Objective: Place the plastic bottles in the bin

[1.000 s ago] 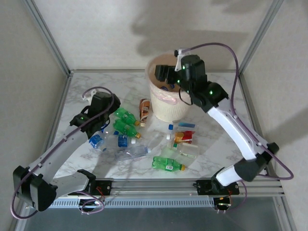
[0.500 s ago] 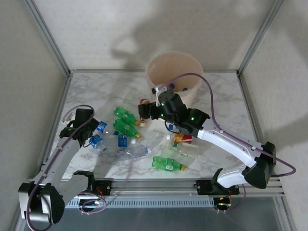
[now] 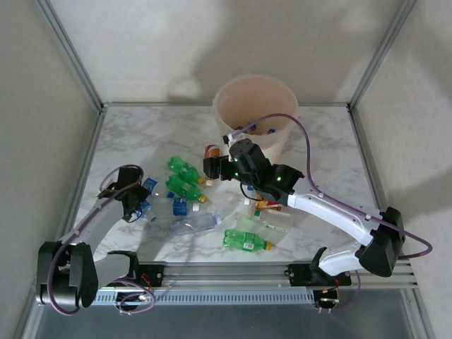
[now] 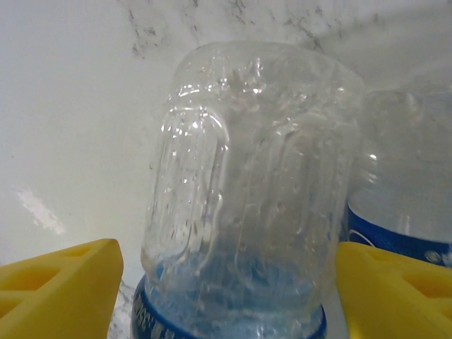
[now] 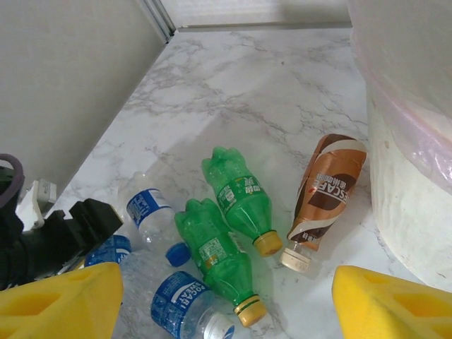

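Note:
In the left wrist view a clear bottle with a blue label (image 4: pixel 247 212) stands between my left gripper's (image 4: pixel 226 300) yellow fingers (image 4: pixel 60 282), which are open on either side of it. From above, that left gripper (image 3: pixel 134 203) is low at the left of the pile. My right gripper (image 3: pixel 215 168) hangs open and empty over two green bottles (image 5: pixel 240 194) and a brown-orange bottle (image 5: pixel 325 189). Its yellow fingertips (image 5: pixel 392 304) frame them. The cream bin (image 3: pixel 256 113) stands behind, with bottle caps visible inside.
More bottles lie in the middle of the marble table: a green one at the front (image 3: pixel 246 241), a crushed clear one (image 3: pixel 192 224), red-labelled ones (image 3: pixel 272 203). The bin's wall with its pink liner (image 5: pixel 409 191) is close on the right gripper's right. Frame posts stand at the corners.
My right arm came down from over the bin to the left, above the green and brown bottles. My left arm pulled back leftward and lowered around the clear blue-labelled bottle.

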`<action>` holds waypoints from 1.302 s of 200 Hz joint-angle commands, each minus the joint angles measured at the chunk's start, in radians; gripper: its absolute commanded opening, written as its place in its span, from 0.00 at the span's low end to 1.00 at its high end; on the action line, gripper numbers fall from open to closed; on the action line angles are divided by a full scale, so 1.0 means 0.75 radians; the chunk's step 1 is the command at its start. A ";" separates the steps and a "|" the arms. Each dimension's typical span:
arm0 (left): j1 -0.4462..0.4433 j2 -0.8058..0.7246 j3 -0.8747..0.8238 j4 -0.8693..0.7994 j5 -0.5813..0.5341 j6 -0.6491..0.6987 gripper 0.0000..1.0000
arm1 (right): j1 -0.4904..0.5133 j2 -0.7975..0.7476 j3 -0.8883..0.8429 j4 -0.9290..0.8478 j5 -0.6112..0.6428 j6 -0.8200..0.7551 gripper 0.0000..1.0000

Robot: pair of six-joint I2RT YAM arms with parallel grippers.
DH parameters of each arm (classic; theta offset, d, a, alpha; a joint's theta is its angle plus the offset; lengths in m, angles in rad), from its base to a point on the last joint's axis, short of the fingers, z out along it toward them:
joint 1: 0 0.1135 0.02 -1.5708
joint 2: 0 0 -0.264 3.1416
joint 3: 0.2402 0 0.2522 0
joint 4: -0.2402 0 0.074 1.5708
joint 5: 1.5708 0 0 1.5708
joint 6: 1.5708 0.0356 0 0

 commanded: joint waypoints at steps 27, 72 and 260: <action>0.027 0.096 -0.041 0.102 -0.007 -0.002 0.80 | 0.014 0.006 -0.012 0.016 0.021 0.030 0.78; 0.039 0.137 -0.083 0.160 0.027 0.020 0.75 | 0.020 0.029 0.005 0.006 0.006 0.043 0.78; -0.373 0.002 0.846 0.246 0.356 0.021 0.59 | 0.110 0.088 0.264 0.036 -0.202 0.039 0.93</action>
